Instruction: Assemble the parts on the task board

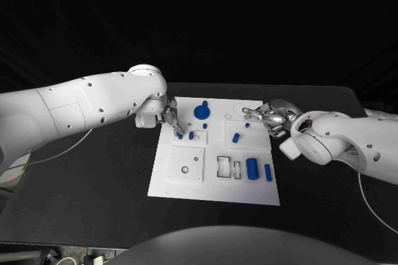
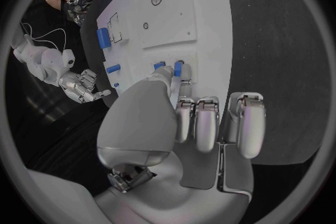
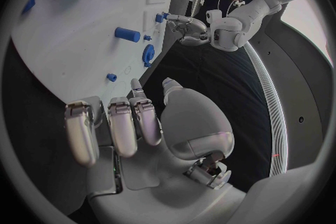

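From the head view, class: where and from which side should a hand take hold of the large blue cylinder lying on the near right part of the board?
Grip the large blue cylinder across its round middle, coming down from above. It lies flat on the task board, long axis running near to far, with a slim blue part close beside it, so pinching its curved sides from overhead looks safest, probably with the right hand.

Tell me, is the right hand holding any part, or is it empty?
Empty. The right hand hovers at the task board's edge with fingers curled and nothing between them.
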`<act>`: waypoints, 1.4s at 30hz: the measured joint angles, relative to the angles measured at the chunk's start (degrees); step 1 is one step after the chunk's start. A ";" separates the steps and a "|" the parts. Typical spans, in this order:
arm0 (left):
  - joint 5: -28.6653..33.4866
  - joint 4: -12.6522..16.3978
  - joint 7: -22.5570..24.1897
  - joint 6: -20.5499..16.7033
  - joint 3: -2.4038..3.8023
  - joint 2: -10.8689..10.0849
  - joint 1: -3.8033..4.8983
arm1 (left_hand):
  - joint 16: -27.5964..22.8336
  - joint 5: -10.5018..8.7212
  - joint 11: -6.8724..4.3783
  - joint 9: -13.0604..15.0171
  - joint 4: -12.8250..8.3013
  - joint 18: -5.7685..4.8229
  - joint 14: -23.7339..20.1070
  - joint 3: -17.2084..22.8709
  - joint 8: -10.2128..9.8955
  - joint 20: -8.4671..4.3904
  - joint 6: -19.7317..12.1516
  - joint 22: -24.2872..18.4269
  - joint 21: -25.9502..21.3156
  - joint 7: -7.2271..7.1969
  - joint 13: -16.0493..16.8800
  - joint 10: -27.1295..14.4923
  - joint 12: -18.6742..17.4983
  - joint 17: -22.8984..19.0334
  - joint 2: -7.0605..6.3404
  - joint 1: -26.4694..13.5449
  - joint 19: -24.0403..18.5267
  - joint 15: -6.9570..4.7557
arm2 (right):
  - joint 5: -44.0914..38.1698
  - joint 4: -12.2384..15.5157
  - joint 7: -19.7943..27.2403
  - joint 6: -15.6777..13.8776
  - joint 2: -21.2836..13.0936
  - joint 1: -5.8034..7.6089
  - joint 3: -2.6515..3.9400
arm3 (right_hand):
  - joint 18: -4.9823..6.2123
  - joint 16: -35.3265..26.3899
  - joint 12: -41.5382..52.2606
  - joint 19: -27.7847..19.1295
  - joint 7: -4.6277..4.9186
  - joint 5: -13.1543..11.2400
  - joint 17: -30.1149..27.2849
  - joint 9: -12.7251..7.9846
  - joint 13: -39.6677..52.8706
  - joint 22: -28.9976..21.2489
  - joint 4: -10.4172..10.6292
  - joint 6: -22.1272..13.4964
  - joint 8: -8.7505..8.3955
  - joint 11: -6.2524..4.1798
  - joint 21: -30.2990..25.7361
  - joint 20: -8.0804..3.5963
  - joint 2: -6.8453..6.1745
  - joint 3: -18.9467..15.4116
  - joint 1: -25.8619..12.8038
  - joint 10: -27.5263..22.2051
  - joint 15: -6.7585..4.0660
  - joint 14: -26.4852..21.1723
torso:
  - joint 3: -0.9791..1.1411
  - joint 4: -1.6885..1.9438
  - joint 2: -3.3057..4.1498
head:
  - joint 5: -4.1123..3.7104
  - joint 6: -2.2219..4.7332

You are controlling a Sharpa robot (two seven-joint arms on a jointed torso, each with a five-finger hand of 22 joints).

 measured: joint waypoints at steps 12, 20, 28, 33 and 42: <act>-0.43 -0.31 -0.01 -0.02 0.00 0.08 -0.01 | 0.00 -0.01 0.00 -0.03 -0.18 0.00 0.00 0.18 -0.13 0.00 -0.09 0.00 0.00 0.09 0.00 0.00 0.00 -0.01 0.06 0.07 0.00 0.00 | 0.02 0.01 -0.02 -0.03 0.01 0.00 0.00 | 0.00 0.00 0.00 0.00 0.00 0.00 -0.01 0.00 0.00 -0.01 0.00 0.00 0.00 0.00 0.00 0.00 0.00 0.00 0.00 0.00 0.00 0.00 | 0.03 -0.01 0.00 | -0.03 0.00; -0.55 -0.64 -0.01 0.00 0.00 0.29 -0.04 | 0.00 -0.22 0.00 -0.05 -0.17 0.00 0.00 0.19 -0.13 0.00 -0.09 0.00 0.00 0.09 0.00 0.00 0.00 -0.01 0.06 0.06 0.00 0.00 | 0.03 -0.04 -0.06 -0.02 0.09 0.00 0.00 | 0.00 0.00 0.00 0.00 0.00 0.00 -0.01 -0.01 0.00 -0.01 0.00 0.00 0.00 0.00 0.00 0.00 0.00 0.00 0.00 0.00 0.00 0.00 | 0.04 -0.03 -0.04 | -0.09 0.00; -0.57 -0.78 -0.01 0.05 0.00 0.45 -0.10 | 0.00 -0.81 0.00 -0.01 -0.01 0.00 0.00 0.34 -0.14 0.00 -0.09 0.00 0.00 0.09 0.00 0.00 0.00 -0.01 0.23 -0.11 0.00 0.00 | 0.04 -0.04 -0.08 -0.02 0.08 -0.01 0.00 | 0.00 0.00 0.00 0.00 0.00 0.00 -0.01 -0.01 0.00 -0.02 0.00 0.00 0.00 0.00 0.00 0.00 0.00 0.00 0.00 0.00 0.00 0.00 | 0.07 -0.04 -0.04 | -0.28 0.00; -0.55 -0.78 -0.02 0.09 0.00 0.52 -0.14 | 0.00 -1.08 0.00 -0.01 -0.01 0.00 0.00 0.33 -0.14 0.21 -0.09 0.00 0.00 0.09 -0.01 0.00 0.00 -0.01 0.28 -0.17 0.21 0.00 | 0.04 -0.05 -0.08 -0.02 0.08 -0.01 0.00 | 0.00 0.00 0.00 0.00 0.00 0.00 -0.01 -0.02 0.00 -0.02 0.00 0.00 0.00 0.00 0.00 0.00 0.00 0.00 0.00 0.00 0.00 0.00 | 0.07 -0.03 -0.04 | -0.29 0.00; -0.49 -0.92 -0.02 0.22 0.00 0.64 -0.26 | 0.00 -1.11 0.00 -0.02 -0.01 0.00 0.00 0.33 -0.15 0.21 -0.09 0.00 0.00 0.09 -0.01 0.00 0.00 -0.02 0.28 -0.17 0.21 0.00 | 0.06 -0.06 -0.09 -0.02 0.14 -0.01 -0.01 | 0.00 0.00 0.00 0.00 0.00 0.00 0.02 -0.02 0.00 -0.03 0.00 0.00 0.00 0.00 0.00 0.00 0.00 0.00 0.00 0.00 0.00 0.00 | 0.04 0.00 -0.01 | -0.31 0.00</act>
